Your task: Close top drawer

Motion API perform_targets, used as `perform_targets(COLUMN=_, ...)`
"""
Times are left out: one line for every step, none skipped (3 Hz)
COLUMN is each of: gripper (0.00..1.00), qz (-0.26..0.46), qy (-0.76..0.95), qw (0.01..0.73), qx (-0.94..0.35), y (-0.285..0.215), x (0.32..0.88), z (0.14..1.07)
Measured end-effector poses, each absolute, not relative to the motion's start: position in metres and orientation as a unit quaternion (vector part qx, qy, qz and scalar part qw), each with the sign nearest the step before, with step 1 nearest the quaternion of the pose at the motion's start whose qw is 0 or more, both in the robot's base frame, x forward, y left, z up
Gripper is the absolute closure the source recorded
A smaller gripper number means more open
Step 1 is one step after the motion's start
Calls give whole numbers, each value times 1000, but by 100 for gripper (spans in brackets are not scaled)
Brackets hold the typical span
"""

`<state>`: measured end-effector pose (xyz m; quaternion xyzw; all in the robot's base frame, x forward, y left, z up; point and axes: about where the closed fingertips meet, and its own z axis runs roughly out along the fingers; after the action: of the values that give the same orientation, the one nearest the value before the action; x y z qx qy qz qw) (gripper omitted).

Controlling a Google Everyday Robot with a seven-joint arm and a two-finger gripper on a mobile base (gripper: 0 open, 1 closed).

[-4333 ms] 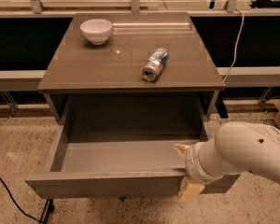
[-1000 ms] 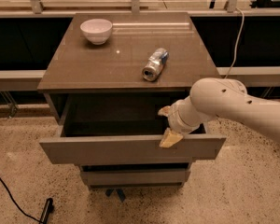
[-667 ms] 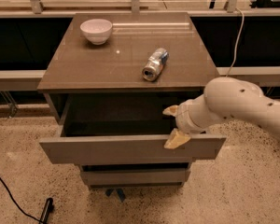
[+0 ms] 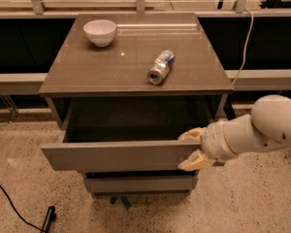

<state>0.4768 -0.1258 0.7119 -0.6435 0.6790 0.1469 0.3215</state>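
Note:
The top drawer (image 4: 111, 155) is a wide grey-brown drawer with a flat handle-less front. It stands partly pulled out of the cabinet, its dark box showing behind the front panel. My gripper (image 4: 193, 149) is at the drawer front's right end. One yellowish finger (image 4: 191, 134) lies over the panel's top edge and the other sits in front of its lower right corner. The fingers are spread apart, with nothing clamped between them. The white arm reaches in from the right.
On the cabinet top (image 4: 82, 72) stand a white bowl (image 4: 100, 32) at the back left and a crushed can (image 4: 160, 67) lying on its side. A lower drawer front (image 4: 138, 183) shows beneath. A black cable (image 4: 14, 210) lies on the speckled floor at the left.
The drawer was far out 4.3 s ago and is now much further in. Over the last second the arm has swung out to the right; the drawer has barely moved.

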Motion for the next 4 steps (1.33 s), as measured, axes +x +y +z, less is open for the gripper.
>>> perform_targets(gripper=70, qz=201, qy=678, qw=345, qx=-618, y=-121, x=435, z=702)
perform_targets(gripper=94, qz=263, qy=666, qw=371, qx=-592, y=-104, x=411, z=675)
perform_targets(gripper=100, qz=325, qy=646, qw=402, qx=-561, y=-74, x=409, z=639)
perform_targets(gripper=100, qz=372, qy=616, qw=439, qx=-538, y=-26, x=428, z=609)
